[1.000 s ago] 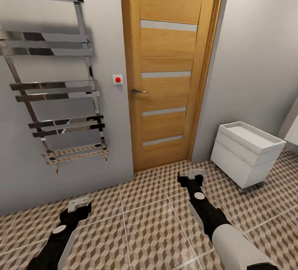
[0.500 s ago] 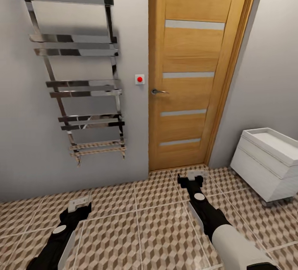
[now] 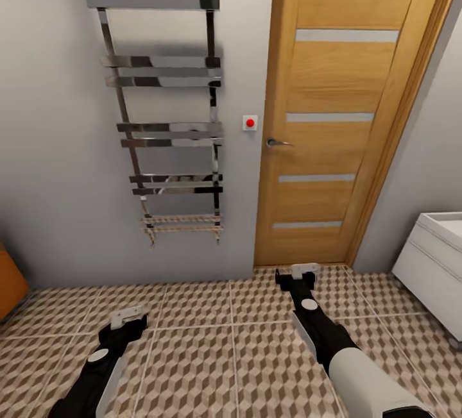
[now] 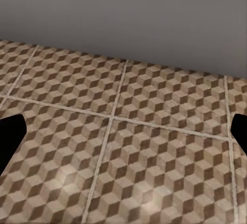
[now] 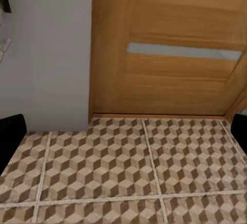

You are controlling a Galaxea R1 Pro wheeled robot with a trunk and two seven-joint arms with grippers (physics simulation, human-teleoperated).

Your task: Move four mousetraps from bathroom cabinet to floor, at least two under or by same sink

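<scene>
Both end effectors, left (image 3: 129,317) and right (image 3: 304,272), hang spread apart and empty over bathroom floor (image 3: 192,347); white drawer unit (image 3: 431,258) right of the right one, contents hidden.

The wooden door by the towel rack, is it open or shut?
Shut. The wooden door sits flush in its frame, with no gap along either edge or at the bathroom floor.

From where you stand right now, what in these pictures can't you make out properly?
- Orange-brown object, head view: cut off by the picture's edge, so its drawers and handles are hidden.
- Small white drawer unit, head view: partly cut off by the edge.
- Towel rail, head view: top cropped.
- Left gripper and right gripper: in the wrist views just dark finger tips at the edges; the gaps between them look empty.
</scene>
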